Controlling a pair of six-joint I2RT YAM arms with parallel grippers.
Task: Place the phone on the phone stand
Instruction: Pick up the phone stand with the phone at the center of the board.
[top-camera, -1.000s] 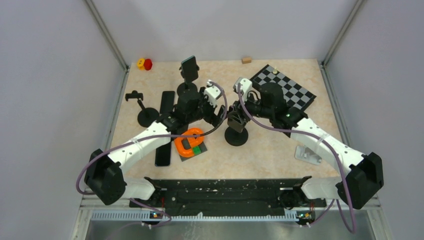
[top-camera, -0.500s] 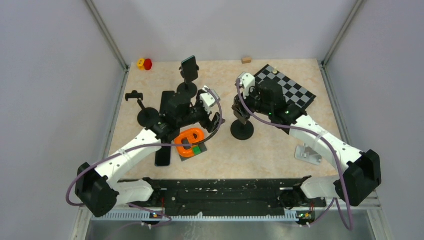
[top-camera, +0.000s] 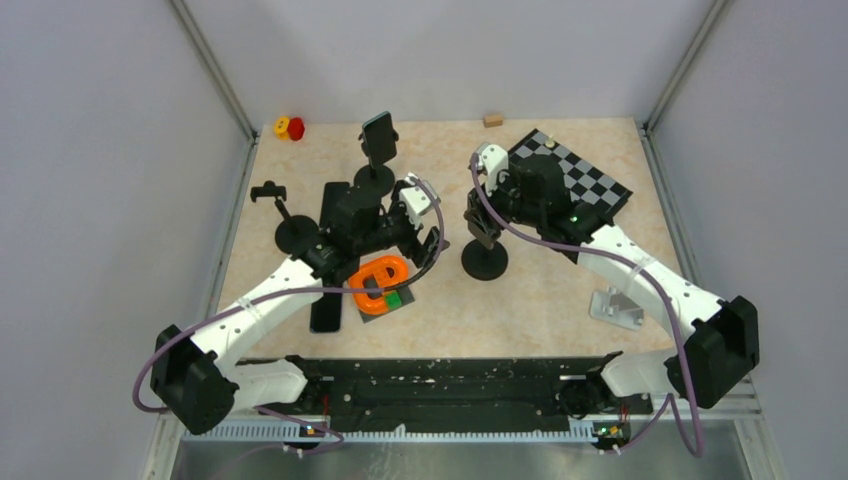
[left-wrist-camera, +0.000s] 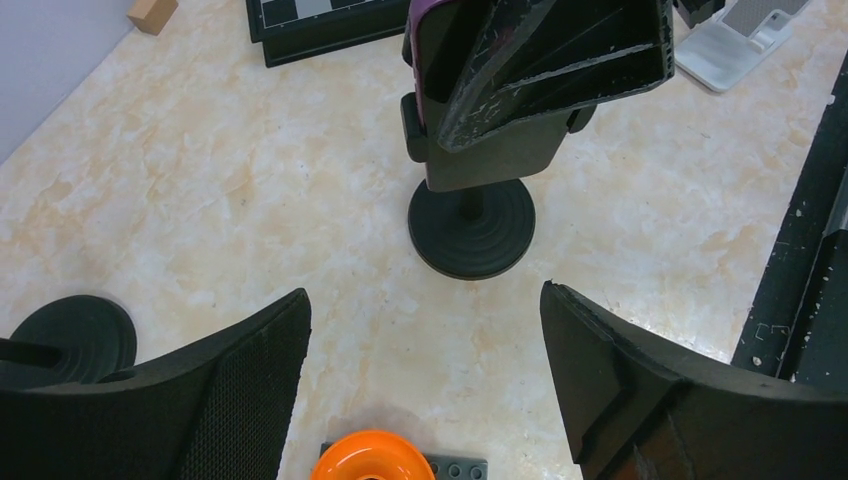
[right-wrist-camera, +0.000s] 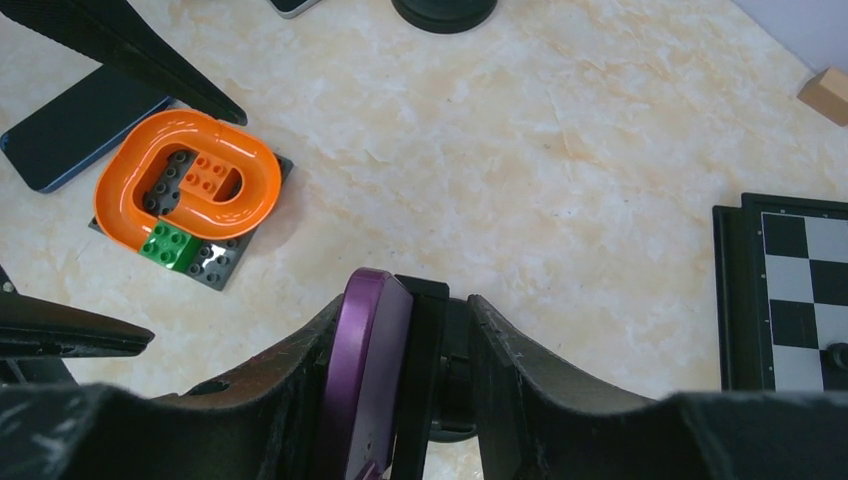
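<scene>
A purple phone (right-wrist-camera: 372, 370) stands upright against the clamp head of a black phone stand (top-camera: 485, 262), whose round base (left-wrist-camera: 470, 225) rests on the table. My right gripper (right-wrist-camera: 405, 305) is shut around the phone and the clamp head together, one finger on the phone's face and the other behind the holder; in the top view it (top-camera: 483, 222) sits over the stand's head. The phone's purple edge also shows in the left wrist view (left-wrist-camera: 425, 40). My left gripper (left-wrist-camera: 425, 295) is open and empty, just left of the stand, above the orange track; in the top view it (top-camera: 428, 240) is apart from the stand.
An orange toy track on a grey plate (top-camera: 378, 285) lies under my left gripper. Two dark phones (top-camera: 333, 205) (top-camera: 327, 305) lie flat at left. A second stand with a phone (top-camera: 378, 135), an empty stand (top-camera: 285, 225), a chessboard (top-camera: 570, 180) and a white stand (top-camera: 615, 305) surround the spot.
My left gripper has drawn back to the left, away from the stand. The right gripper and the stand have shifted slightly right and back; little has moved in the last half second.
</scene>
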